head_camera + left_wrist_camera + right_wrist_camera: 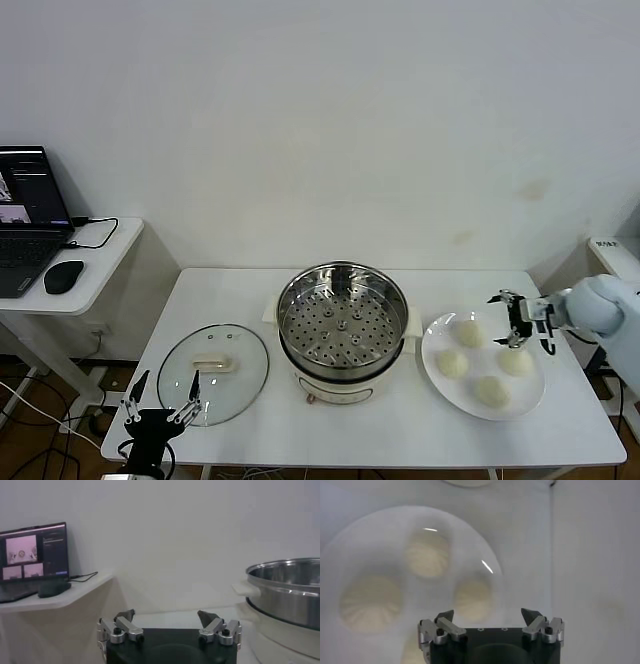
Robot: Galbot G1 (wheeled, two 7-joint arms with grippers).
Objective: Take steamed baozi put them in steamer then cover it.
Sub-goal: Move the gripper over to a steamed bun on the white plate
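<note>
Four steamed baozi (468, 333) sit on a white plate (437, 380) at the right side of the white desk (230, 290). The right pincer (516, 320) hangs just above the far part of the plate, between two of the buns, and its fingers are spread apart with nothing in them. It looks down on the buns, so I think it is getting ready to come down on one and pick it up. In the right wrist view the plate (370, 535) fills about the left half of the picture and the right pincer (488, 620) hangs just above its edge, beside one bun. The steamer (342, 322) stands in the middle of the desk with its shiny basket bare inside, so no bun is in yet and the job is only starting. The cover (215, 372) lies flat on the desk just left of the steamer, out of the way, so the basket is free for the buns. The left pincer (161, 402) waits well above the near edge of the desk, close to the cover, with its fingers apart and holding nothing. It is likely there to lift the cover at the end.
</note>
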